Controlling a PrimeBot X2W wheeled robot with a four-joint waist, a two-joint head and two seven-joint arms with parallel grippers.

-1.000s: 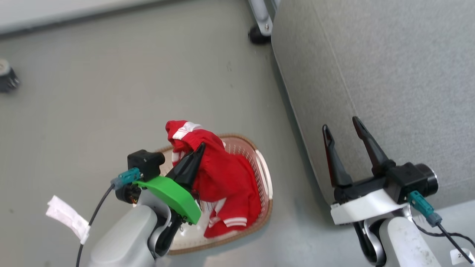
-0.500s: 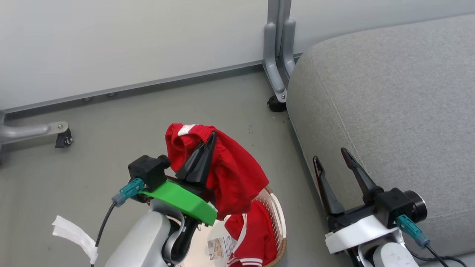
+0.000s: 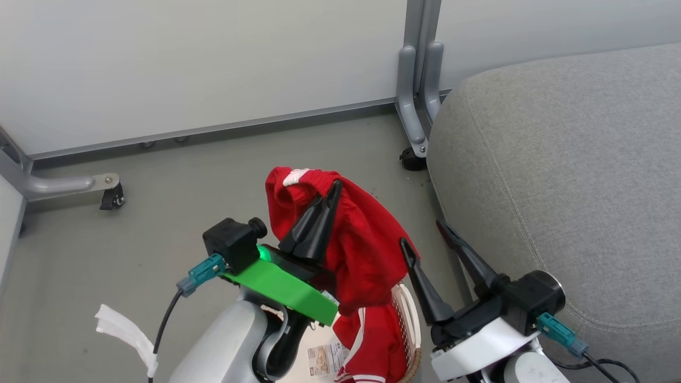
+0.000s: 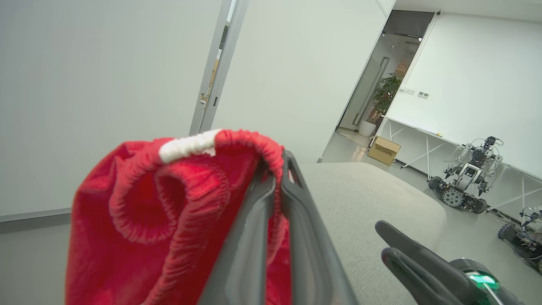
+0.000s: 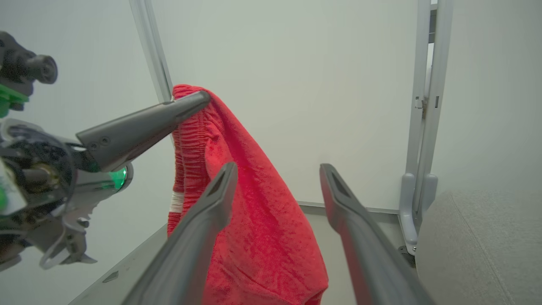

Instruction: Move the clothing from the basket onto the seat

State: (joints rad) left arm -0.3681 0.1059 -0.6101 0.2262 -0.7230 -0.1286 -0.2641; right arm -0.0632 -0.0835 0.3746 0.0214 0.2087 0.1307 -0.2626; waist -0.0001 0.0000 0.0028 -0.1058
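Clothing (image 3: 367,250), one red piece, hangs above the basket (image 3: 409,319), my left gripper (image 3: 334,187) clamped on its waistband; a second garment (image 3: 372,340) lies inside. My right gripper (image 3: 423,233) has its fingers spread.

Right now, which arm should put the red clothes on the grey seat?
Right, after taking it over from the left. The left pincer is shut on the red clothing, held above the basket. The right pincer is open and empty, so it has to grab first.

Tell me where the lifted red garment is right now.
The soft red sports garment hangs pinched in the left claw, raised above the cream perforated plastic basket at the head view's lower middle, left of the grey fabric seat.
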